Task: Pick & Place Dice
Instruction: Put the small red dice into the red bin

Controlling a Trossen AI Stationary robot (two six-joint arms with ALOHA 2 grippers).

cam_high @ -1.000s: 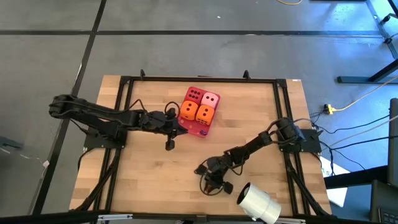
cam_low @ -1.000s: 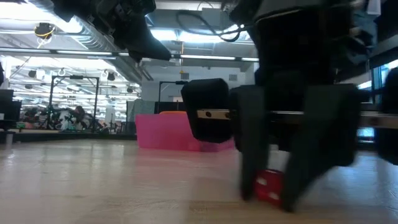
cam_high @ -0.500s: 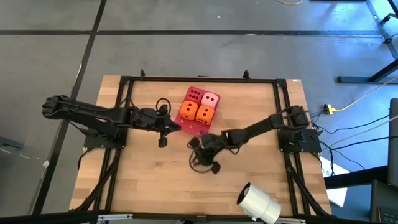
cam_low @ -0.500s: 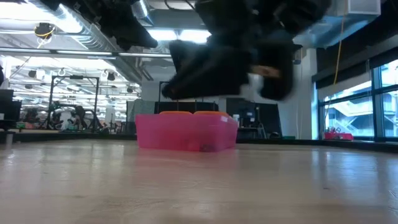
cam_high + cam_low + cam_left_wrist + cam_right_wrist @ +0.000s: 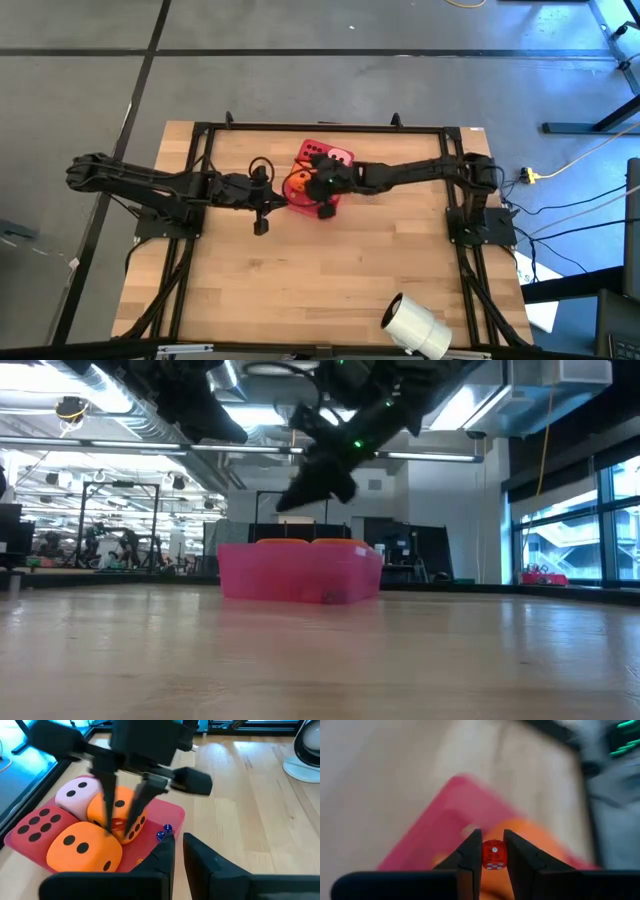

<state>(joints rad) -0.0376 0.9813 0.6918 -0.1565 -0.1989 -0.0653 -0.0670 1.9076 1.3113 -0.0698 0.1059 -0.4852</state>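
My right gripper (image 5: 494, 851) hovers over the translucent red tray (image 5: 172, 812), fingers slanting down and to the left, shut on a small red die. In the tray sit four big soft dice: red (image 5: 37, 822), pale pink (image 5: 75, 792) and two orange (image 5: 82, 850) (image 5: 125, 807). The high view shows the right gripper (image 5: 318, 188) covering the right die of the orange pair. Two tiny blue dice (image 5: 164, 831) lie on the tray floor by its near corner. My left gripper (image 5: 178, 845) waits shut just left of the tray (image 5: 262, 222). My right gripper pinches the small red die (image 5: 494, 855) by two opposite faces between its fingertips (image 5: 107, 805). It comes at it from above and the right, at a slant. The die is lifted clear and hangs just over the orange die in the tray.
A white cylinder roll (image 5: 415, 325) lies near the table's near right corner. A black frame (image 5: 200, 135) runs around the wooden top. Bare wood stretches between the tray and the near edge.
My right gripper, shut on the small red die, lifted it off the table near the roll. It swung toward the far edge and the left until it stood over the tray. My left gripper drew back slightly toward the table's left.
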